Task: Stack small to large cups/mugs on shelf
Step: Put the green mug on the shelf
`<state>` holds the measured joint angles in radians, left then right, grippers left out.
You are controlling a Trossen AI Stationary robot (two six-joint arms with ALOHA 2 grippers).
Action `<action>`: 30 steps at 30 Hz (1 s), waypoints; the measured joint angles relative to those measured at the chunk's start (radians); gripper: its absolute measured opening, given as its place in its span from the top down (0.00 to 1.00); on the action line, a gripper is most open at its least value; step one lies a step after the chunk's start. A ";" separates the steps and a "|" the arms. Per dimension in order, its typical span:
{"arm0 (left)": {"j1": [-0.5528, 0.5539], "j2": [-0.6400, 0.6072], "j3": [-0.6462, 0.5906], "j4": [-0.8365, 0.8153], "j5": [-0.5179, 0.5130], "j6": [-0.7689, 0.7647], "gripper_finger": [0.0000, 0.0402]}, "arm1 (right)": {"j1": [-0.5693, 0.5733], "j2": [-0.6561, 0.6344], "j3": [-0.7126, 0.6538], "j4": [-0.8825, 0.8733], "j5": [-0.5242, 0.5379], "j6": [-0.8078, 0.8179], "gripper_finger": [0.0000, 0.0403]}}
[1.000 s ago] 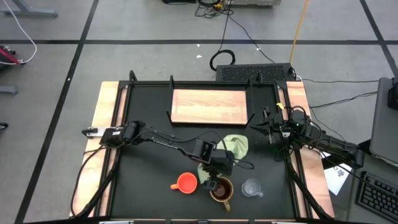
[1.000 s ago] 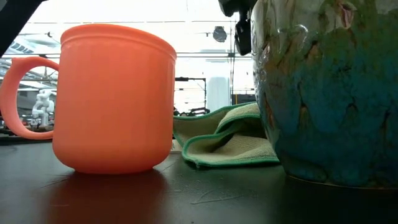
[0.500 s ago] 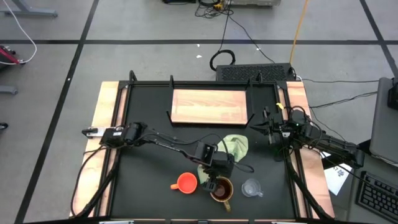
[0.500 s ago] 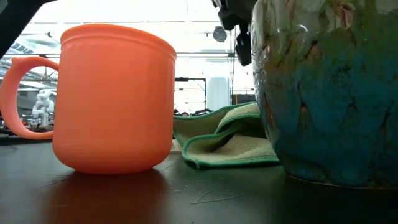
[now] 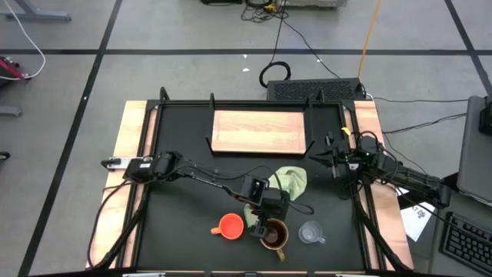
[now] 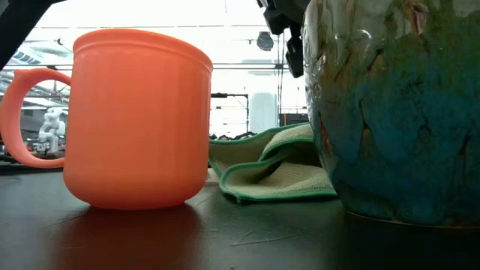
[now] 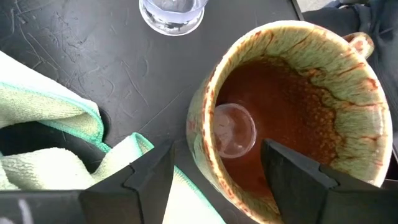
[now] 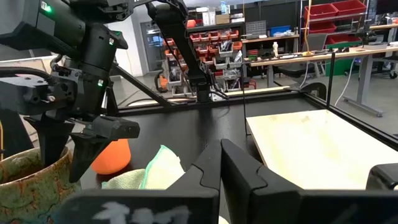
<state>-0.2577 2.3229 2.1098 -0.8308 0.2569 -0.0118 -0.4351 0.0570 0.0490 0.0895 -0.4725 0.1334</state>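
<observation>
1. straddling the rim of the brown mug (image 5: 274, 235), the left gripper (image 7: 214, 165) is wide open, one finger inside.
2. the right gripper (image 8: 219, 163) waits pinched shut at the table's right side.
3. nothing sits on the shelf (image 5: 259, 131) yet; the orange cup (image 5: 231, 225) and glass cup (image 5: 310, 232) wait beside the mug.

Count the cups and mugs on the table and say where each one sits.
3. The orange cup stands on the near table, the brown mug right beside it under the open left gripper, and the clear glass cup on the mug's other side. None looks hidden.
</observation>
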 joint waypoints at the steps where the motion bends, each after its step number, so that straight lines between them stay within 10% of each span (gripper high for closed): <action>1: 0.000 0.004 0.001 0.002 0.000 0.000 0.41 | 0.000 0.000 0.000 0.000 0.000 0.000 1.00; 18: 0.001 0.008 0.001 0.014 -0.004 0.017 0.42 | 0.000 0.000 0.000 0.002 0.000 0.000 1.00; 30: 0.001 0.008 0.001 0.020 0.005 0.024 0.83 | 0.000 0.000 0.000 0.002 0.000 0.000 1.00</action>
<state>-0.2565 2.3306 2.1105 -0.8106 0.2620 0.0117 -0.4350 0.0574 0.0489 0.0917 -0.4725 0.1337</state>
